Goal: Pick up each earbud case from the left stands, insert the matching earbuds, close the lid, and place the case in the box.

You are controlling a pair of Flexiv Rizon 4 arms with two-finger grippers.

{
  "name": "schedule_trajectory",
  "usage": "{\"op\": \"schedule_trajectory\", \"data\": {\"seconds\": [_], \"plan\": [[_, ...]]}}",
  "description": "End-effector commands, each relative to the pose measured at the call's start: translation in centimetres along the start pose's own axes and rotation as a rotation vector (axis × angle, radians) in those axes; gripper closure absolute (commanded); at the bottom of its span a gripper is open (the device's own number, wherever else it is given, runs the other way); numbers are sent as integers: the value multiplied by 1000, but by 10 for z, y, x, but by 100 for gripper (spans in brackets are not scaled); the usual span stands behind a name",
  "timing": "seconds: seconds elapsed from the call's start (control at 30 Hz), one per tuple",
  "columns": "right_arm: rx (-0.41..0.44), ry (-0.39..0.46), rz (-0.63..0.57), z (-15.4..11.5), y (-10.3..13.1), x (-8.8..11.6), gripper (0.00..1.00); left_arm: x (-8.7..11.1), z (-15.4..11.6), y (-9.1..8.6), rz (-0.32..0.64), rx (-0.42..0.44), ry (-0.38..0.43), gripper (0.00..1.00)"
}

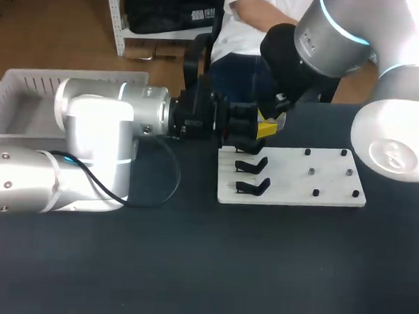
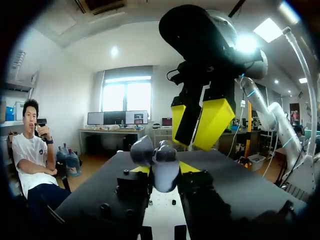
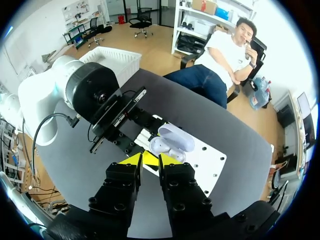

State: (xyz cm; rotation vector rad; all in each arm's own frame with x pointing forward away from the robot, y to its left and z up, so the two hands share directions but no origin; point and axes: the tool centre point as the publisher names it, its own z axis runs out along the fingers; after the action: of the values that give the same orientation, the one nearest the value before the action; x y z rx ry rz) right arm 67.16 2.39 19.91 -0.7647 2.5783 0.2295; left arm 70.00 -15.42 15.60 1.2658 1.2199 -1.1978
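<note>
An earbud case (image 2: 161,162), pale grey with its lid swung open, sits between my left gripper's (image 2: 164,171) yellow tips, which are shut on its body. In the head view the left gripper (image 1: 241,125) holds it over the far left corner of the white stand board (image 1: 292,194). My right gripper (image 1: 267,128) hangs just above the case (image 3: 169,144), its yellow fingers (image 2: 212,122) a little apart with nothing seen between them. From the right wrist view the right gripper (image 3: 150,161) points down at the case, and earbuds show inside it.
Three black stands (image 1: 252,175) stand bare on the board's left side, and several small black pegs (image 1: 315,172) dot its right side. A white slatted box (image 1: 28,92) sits at the table's far left, behind my left arm.
</note>
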Motion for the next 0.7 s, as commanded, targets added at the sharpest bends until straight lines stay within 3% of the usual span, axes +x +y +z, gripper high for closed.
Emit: {"op": "schedule_trajectory", "data": {"seconds": [0.03,0.7], "plan": [[0,-5,-2,-1,1,-1,78,0,0,-2,3,-6,-3,100],[56,-29,16,-14,-10,-2,77,0,0,-2,3,-6,-3,100]]}}
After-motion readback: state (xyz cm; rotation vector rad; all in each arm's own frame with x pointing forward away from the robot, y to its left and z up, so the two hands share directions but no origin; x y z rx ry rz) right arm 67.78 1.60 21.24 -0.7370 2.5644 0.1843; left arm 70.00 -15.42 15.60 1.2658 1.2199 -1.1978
